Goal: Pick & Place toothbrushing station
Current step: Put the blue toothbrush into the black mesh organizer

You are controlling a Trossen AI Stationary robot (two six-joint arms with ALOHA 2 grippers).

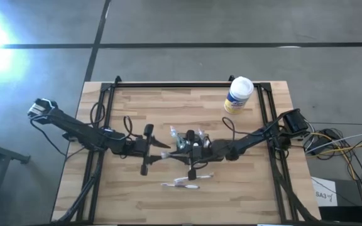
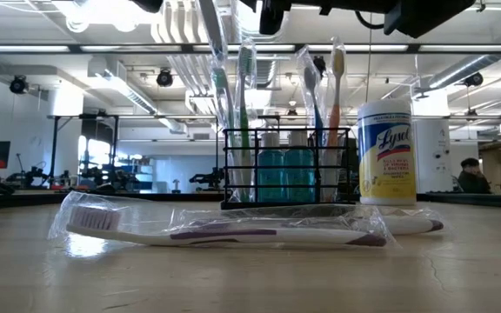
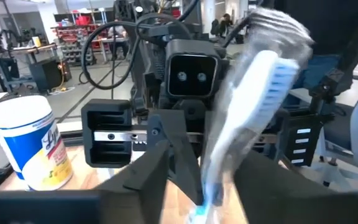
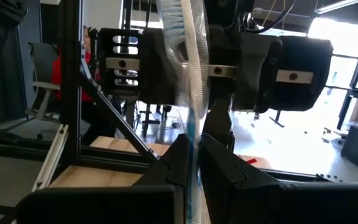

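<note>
From above, the toothbrushing station [image 1: 190,142] sits at the middle of the wooden table [image 1: 137,194], with both arms meeting over it. The left gripper [image 1: 166,154] reaches in from the left, the right gripper [image 1: 201,149] from the right. Two wrapped toothbrushes lie on the table just nearer than the station, and a white-and-yellow wipes canister [image 1: 237,95] stands at the far right.

At table height, the black wire station [image 2: 287,167] holds upright wrapped brushes and teal bottles – the canister [image 2: 386,152] just to its right, the loose toothbrushes [image 2: 233,231] lying in front.

Left wrist: its fingers [image 3: 151,171] stand spread around a wrapped blue-bristled toothbrush [image 3: 247,106].

Right wrist: its fingers [image 4: 180,162] are pressed together on a wrapped brush [image 4: 191,74].
</note>
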